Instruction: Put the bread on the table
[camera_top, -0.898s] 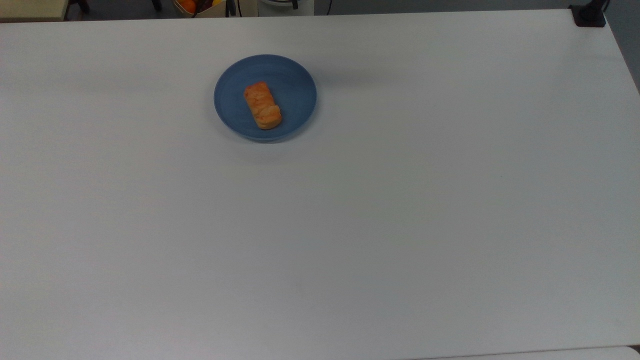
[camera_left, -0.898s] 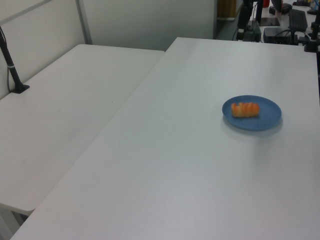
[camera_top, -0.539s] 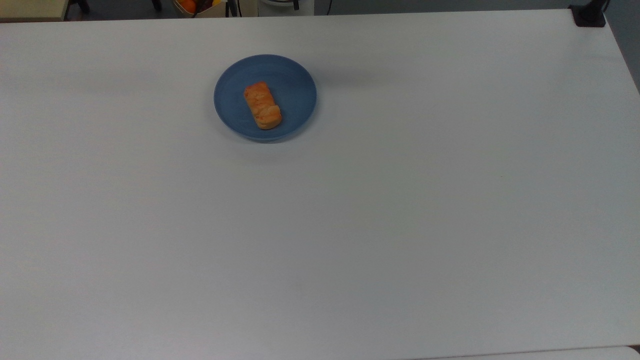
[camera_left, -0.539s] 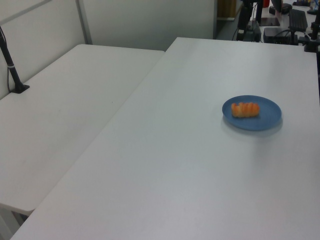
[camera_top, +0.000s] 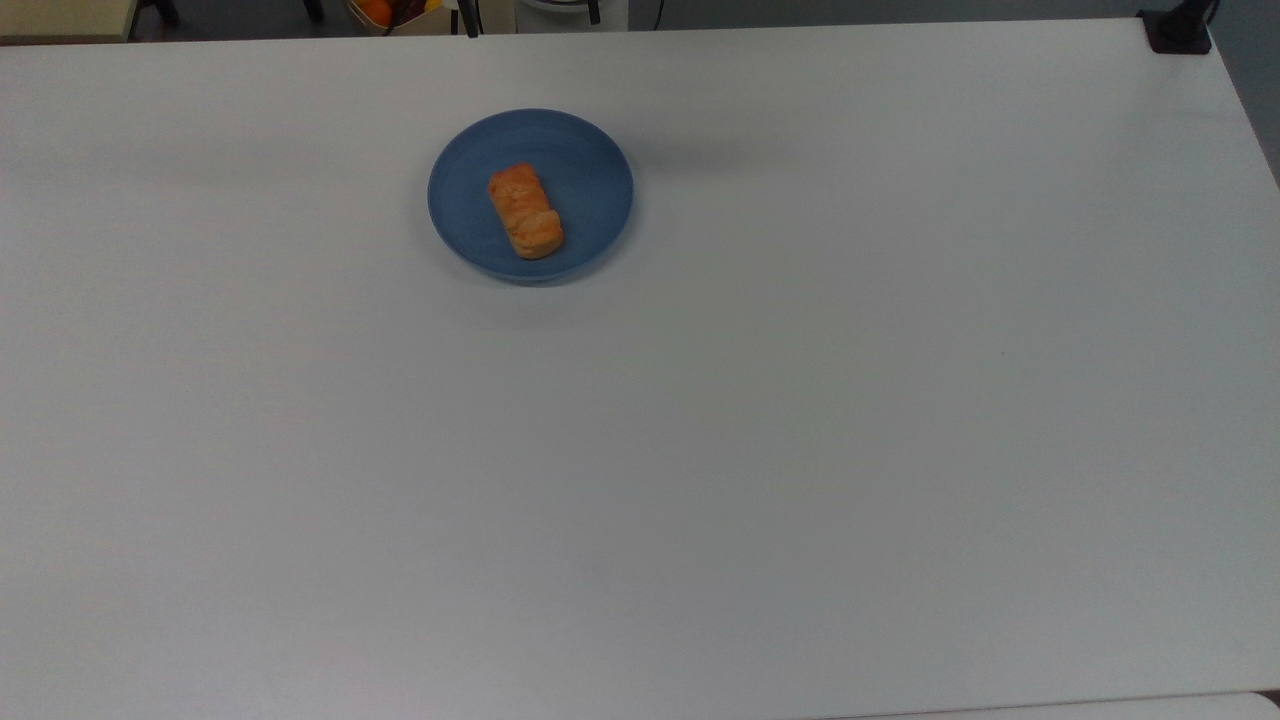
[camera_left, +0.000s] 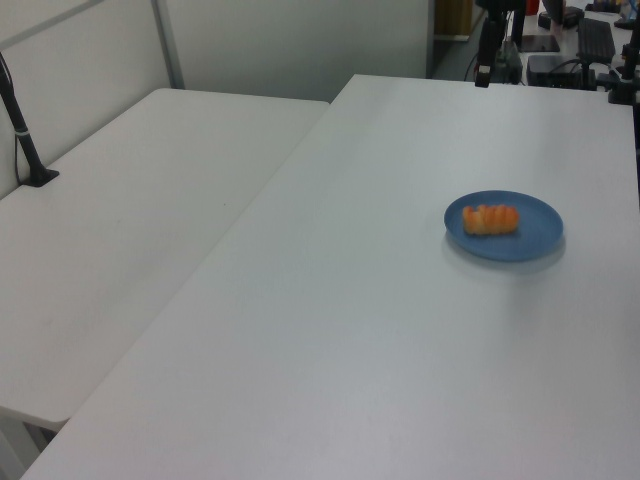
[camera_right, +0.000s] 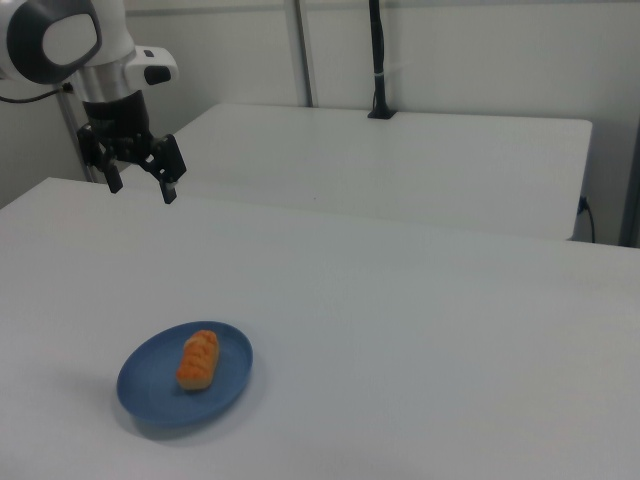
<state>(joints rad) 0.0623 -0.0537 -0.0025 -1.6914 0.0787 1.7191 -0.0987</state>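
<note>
White and matte, the table (camera_top: 760, 420) is seen in the top view carrying a blue plate (camera_top: 590, 175) near its far edge, with the bread (camera_top: 525, 211) lying on that plate. From the left view, the bread (camera_left: 491, 219) is seen resting on the plate (camera_left: 535, 232) toward the table's right edge. Within the right view, the gripper (camera_right: 141, 185) is held above the table's far left corner with fingers (camera_right: 170, 185) spread apart and empty, well apart from the bread (camera_right: 198, 358).
</note>
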